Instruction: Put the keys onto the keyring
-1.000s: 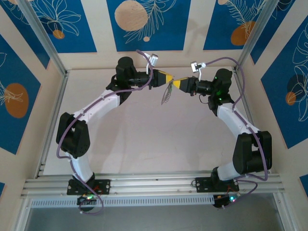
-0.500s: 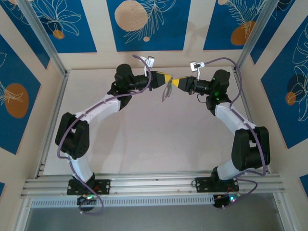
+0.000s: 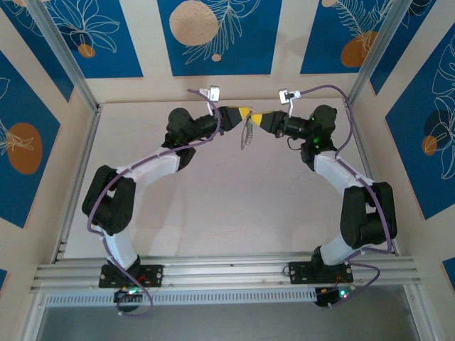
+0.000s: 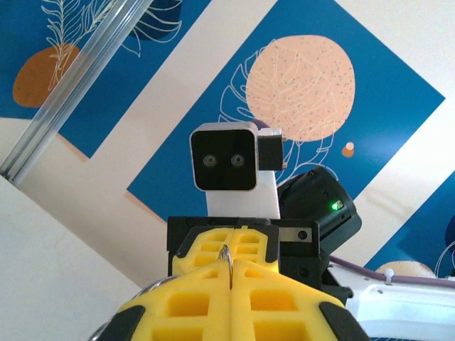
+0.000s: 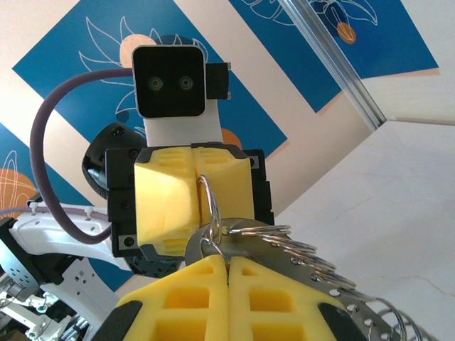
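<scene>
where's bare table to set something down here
Free: the wide bare table between the left arm and right arm, down to the near rail. Crowded: the far middle, where left fingers and right fingers pinch the hanging keyring.

The left gripper (image 4: 231, 275), with ribbed yellow plastic fingers (image 4: 188, 307), is pressing shut along the bottom edge, pinching a thin silvery metal loop (image 4: 225, 253) that is poking up from the seam. The right gripper (image 4: 229, 240) is facing it closely, jaws together, under a white box-shaped camera (image 4: 224, 160); a green light (image 4: 332, 206) is glowing behind.
</scene>
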Controlling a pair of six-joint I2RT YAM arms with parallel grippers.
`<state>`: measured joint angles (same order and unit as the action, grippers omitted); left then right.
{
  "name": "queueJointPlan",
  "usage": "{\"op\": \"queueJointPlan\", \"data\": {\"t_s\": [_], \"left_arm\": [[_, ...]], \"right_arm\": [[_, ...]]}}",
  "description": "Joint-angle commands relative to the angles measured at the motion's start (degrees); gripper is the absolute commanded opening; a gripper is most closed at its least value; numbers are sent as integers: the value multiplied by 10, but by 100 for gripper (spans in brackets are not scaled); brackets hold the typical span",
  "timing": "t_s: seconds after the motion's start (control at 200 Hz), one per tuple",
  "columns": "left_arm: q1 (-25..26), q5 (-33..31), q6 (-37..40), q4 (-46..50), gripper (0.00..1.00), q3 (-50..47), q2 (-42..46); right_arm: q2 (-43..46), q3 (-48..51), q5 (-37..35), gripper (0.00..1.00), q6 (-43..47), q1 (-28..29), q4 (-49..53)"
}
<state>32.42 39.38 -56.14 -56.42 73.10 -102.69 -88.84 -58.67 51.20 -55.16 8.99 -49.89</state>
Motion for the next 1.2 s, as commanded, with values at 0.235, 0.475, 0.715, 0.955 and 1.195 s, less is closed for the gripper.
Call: {"op": "queueJointPlan", "data": {"t_s": [0.235, 0.475, 0.715, 0.955, 1.195], "left_arm": [[24, -23, -33, -126, 0, 14, -2], [27, -24, -34, -128, 0, 15, -9], [27, -15, -31, -120, 0, 21, -8], [27, -13, -23, -112, 0, 20, -9], [27, -12, -16, -102, 0, 22, -12]], "right_arm": [[-42, -6, -11, 0, -35, 25, -23], [-36, -1, -11, 0, -33, 19, -20], [0, 45, -32, 0, -20, -28, 3], [66, 74, -48, 9, -40, -78, -3], [136, 54, -37, 32, -8, -70, 46]]}}
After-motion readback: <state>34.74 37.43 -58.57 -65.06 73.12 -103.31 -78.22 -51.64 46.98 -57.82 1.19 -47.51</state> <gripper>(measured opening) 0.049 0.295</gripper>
